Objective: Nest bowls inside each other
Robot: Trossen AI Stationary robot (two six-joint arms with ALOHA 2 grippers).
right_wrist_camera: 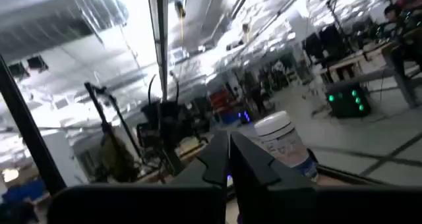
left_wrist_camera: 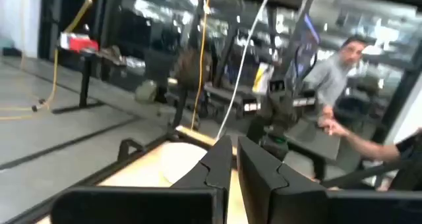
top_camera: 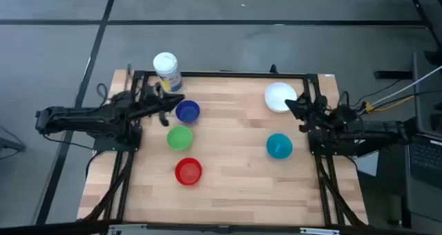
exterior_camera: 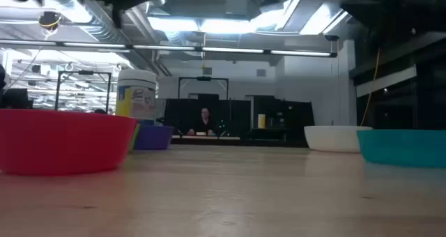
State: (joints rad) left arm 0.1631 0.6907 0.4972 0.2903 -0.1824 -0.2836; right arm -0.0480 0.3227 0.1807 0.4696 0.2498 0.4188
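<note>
We see no nesting done: around the green bowl [top_camera: 179, 137], blue bowl [top_camera: 187, 111] and red bowl [top_camera: 188, 171] sit near, teal bowl [top_camera: 279, 146] and white bowl [top_camera: 278, 97] well apart. Left pincer [top_camera: 178, 100] and right pincer [top_camera: 289, 105] are together, empty.

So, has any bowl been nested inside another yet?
No: in the high view the white bowl, teal bowl, blue bowl, green bowl and red bowl each sit apart on the table.

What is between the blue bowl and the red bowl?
The green bowl sits between the blue bowl and the red bowl, touching neither; the high view shows it.
</note>
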